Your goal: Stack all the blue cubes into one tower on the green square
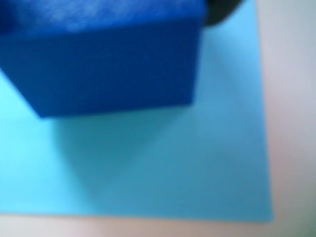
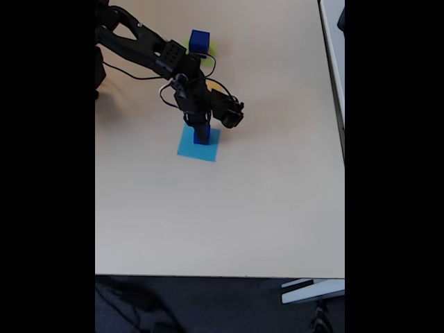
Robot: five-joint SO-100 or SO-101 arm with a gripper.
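Beige table [image 2: 243, 208], gripper [image 2: 200, 128] seemingly on blue cube [image 1: 103, 64], light-blue square [image 1: 197, 168] beneath

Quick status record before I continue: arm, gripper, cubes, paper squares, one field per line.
arm: reaches over the light-blue square, fixed view
gripper: down at a blue cube on that square; open or shut cannot be told
other blue cube: farther back, on the green square, which is mostly hidden
wrist view: blurred, cube close above the light-blue paper
table: beige
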